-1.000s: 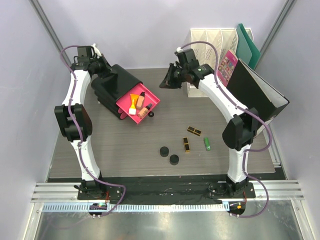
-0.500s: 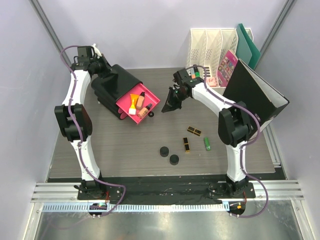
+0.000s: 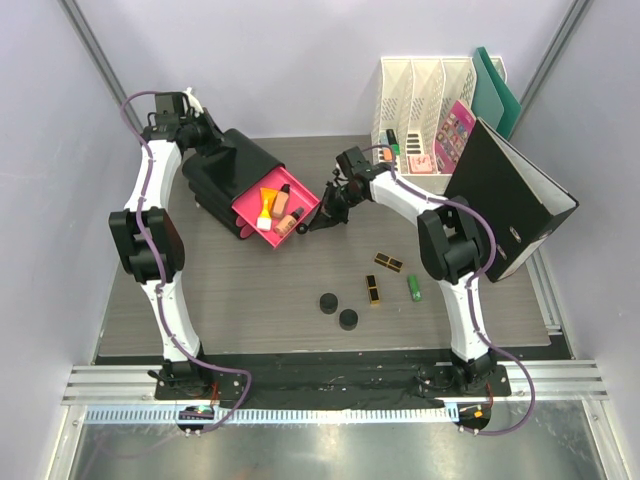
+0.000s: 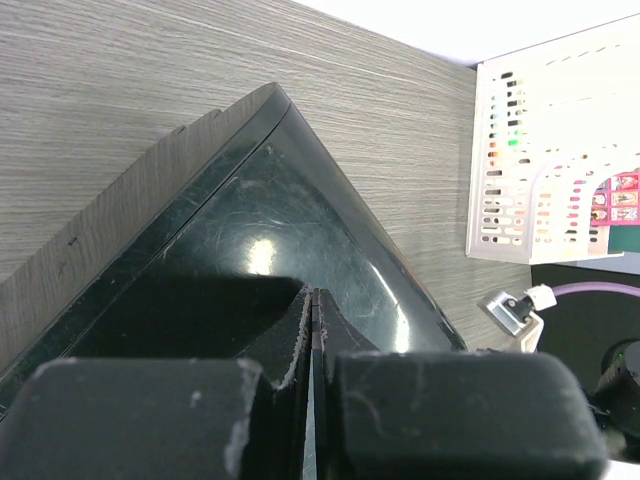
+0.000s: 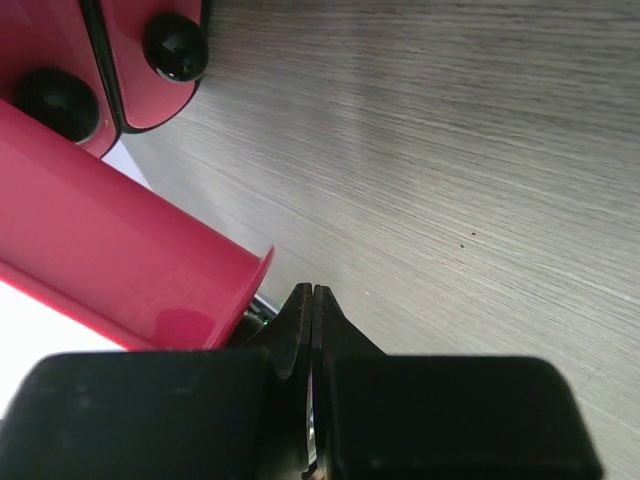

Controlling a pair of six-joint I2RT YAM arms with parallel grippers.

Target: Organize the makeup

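Shifting: right gripper (image 3: 320, 224) now at drawer (image 3: 307, 200) corner, earlier by rack (image 3: 425, 85)
Right jaws: clenched, empty
Left gripper (image 4: 313, 295): jaws clenched, over box (image 4: 260, 230)

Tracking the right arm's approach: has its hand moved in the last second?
Yes. The right hand has swung leftward and toward the near edge, away from the white file rack, ending beside the pink drawer.

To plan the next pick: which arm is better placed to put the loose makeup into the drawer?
Right, probably: the right gripper, shut, is at the drawer, and the cases and green tube lie on its side. The left gripper is at the box.
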